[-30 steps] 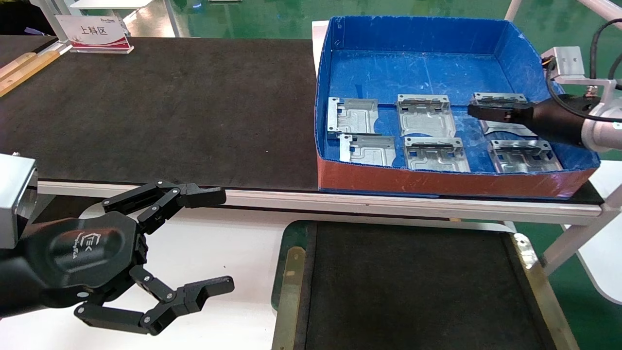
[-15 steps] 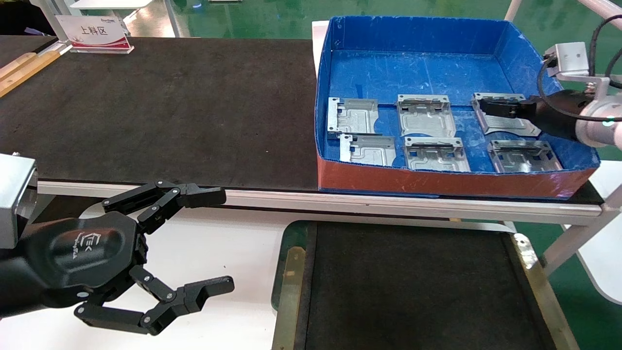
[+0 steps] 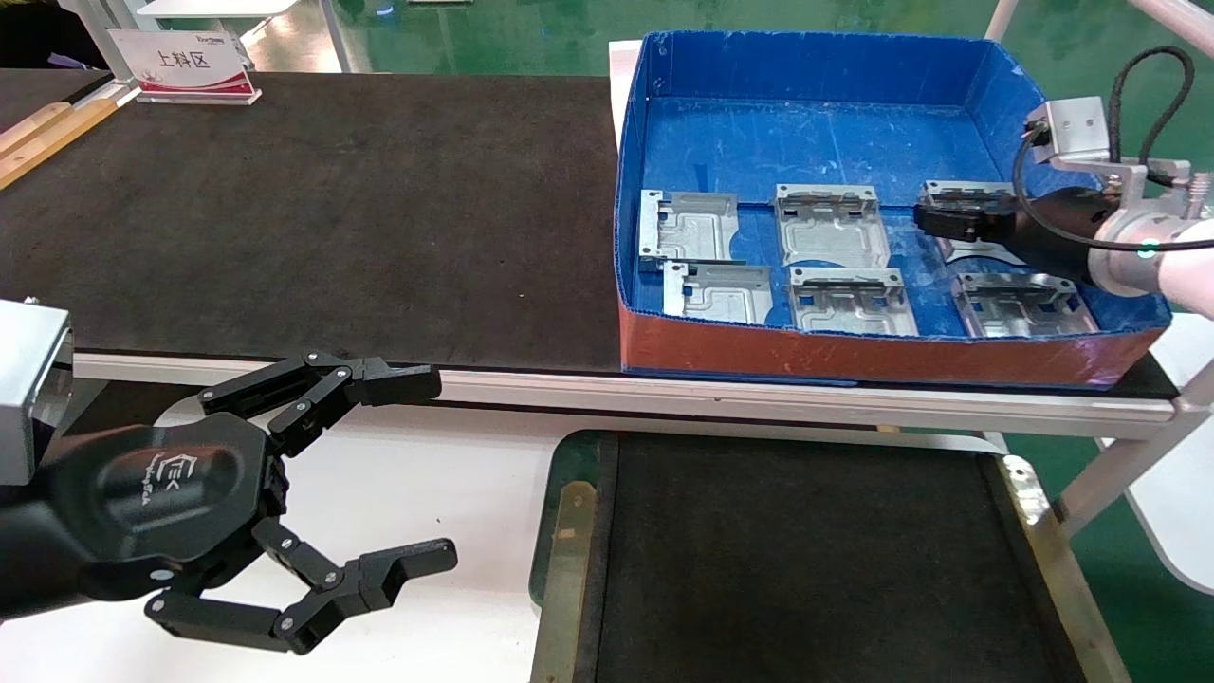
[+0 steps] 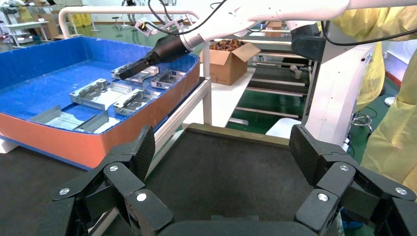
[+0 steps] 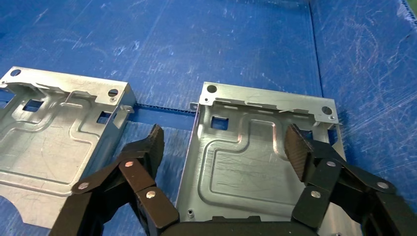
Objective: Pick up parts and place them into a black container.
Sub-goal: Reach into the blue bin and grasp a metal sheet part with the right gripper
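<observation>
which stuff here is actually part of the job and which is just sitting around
Part of the job:
- parts, six in the blue box
- black container, nothing in it yet
- right tool, open over the far right part

Just lying about:
- blue box
- table mat
- sign
- left tool, open, idle

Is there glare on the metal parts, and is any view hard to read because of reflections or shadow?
Head view: the parts shine evenly, with no glare that hides them, though the right pincer covers the far-right part. Right wrist view: that part shows soft reflections, its ridges still clear. Left wrist view: the container floor is dark and featureless; the left pincer is open.
</observation>
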`<action>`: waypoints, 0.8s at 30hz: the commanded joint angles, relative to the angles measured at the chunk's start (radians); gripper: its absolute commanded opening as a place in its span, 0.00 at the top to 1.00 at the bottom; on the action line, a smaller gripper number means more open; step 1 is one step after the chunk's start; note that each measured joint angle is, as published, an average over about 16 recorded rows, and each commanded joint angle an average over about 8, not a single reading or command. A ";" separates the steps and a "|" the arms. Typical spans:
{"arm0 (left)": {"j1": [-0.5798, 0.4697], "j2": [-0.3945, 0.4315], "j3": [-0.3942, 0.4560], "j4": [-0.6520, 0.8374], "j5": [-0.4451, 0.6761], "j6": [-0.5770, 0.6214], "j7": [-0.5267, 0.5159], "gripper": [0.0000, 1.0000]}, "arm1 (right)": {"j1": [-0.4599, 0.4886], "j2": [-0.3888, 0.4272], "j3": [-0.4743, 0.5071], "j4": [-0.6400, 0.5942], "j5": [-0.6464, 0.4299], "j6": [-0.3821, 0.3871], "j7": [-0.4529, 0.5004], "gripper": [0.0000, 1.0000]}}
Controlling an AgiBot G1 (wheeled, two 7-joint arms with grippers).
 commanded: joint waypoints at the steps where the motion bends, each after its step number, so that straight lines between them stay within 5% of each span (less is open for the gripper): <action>1: 0.000 0.000 0.000 0.000 0.000 0.000 0.000 0.00 | -0.001 0.000 0.001 0.002 0.001 -0.004 -0.002 1.00; 24: 0.000 0.000 0.000 0.000 0.000 0.000 0.000 0.00 | -0.001 0.008 0.000 0.001 0.001 -0.027 -0.015 1.00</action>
